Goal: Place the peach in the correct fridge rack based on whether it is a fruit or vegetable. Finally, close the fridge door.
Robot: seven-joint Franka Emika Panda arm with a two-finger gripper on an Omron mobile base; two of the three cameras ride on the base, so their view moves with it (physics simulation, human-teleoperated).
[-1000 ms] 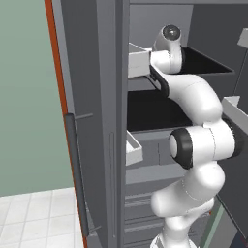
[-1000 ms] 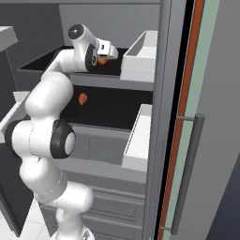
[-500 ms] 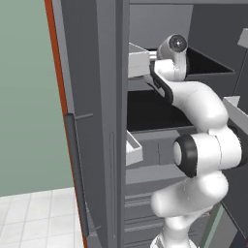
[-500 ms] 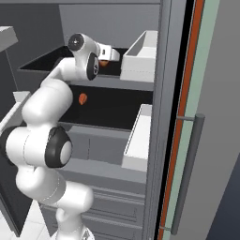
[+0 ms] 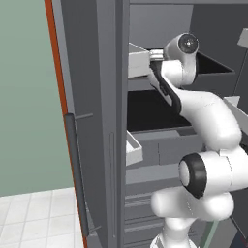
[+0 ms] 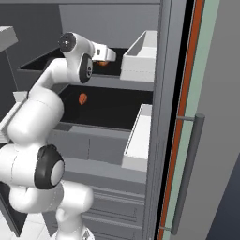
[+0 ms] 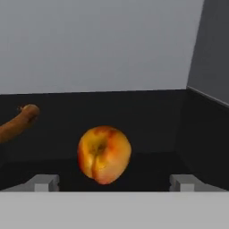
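The peach (image 7: 104,154) sits between the hand's (image 7: 114,182) wide-spread fingertips, untouched.

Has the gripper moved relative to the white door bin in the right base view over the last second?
Hardly. The gripper has stayed about as far from the white door bin, its fingers still wide apart, at the peach on the upper fridge rack.

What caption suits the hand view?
Peach on the black fridge rack, between the open gripper fingertips.

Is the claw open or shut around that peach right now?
Open. In the hand view the claw has its fingertips standing wide apart, clear of the peach on both sides.
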